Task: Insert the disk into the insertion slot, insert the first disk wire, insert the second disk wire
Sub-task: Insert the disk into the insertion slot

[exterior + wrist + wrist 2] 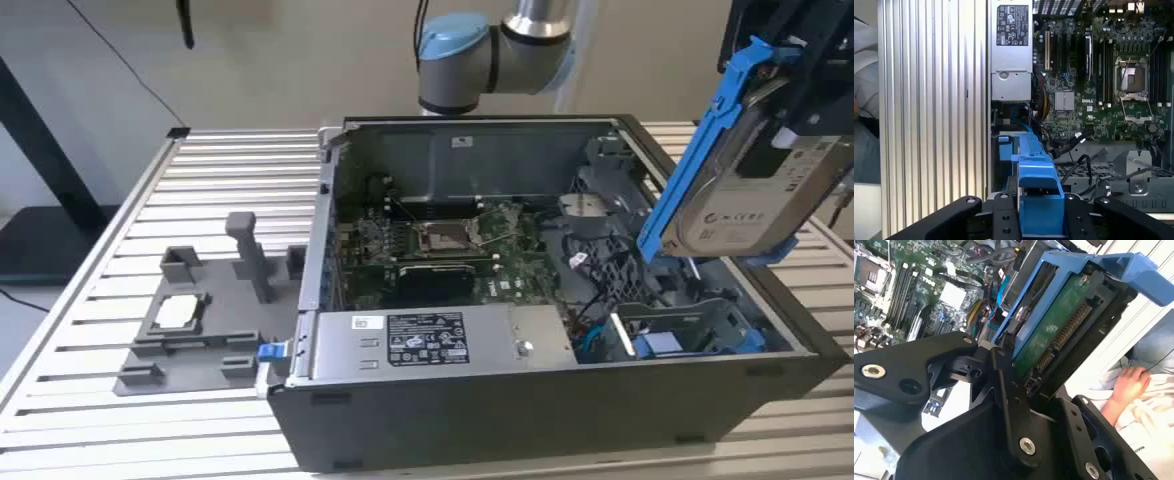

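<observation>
My gripper [803,95] is shut on the disk [747,190], a silver drive with a white label in a bright blue carrier. The disk hangs tilted on edge above the right end of the open computer case [534,410]. Its green circuit side [1056,327] shows in the second wrist view between the black fingers [1004,385]. In the first wrist view the carrier's blue edge [1036,175] sits between the finger links. The insertion slot [681,335] is the blue-edged metal cage low in the case, below the disk and apart from it. A blue cable [1021,112] and black cables [601,265] lie loose beside it.
The grey power supply [420,345] with a white sticker lies along the case's front edge. The motherboard [441,240] fills the case floor. A grey fixture [200,320] stands on the slatted table at the exterior view's left. A person's hand [1126,385] rests beyond the table.
</observation>
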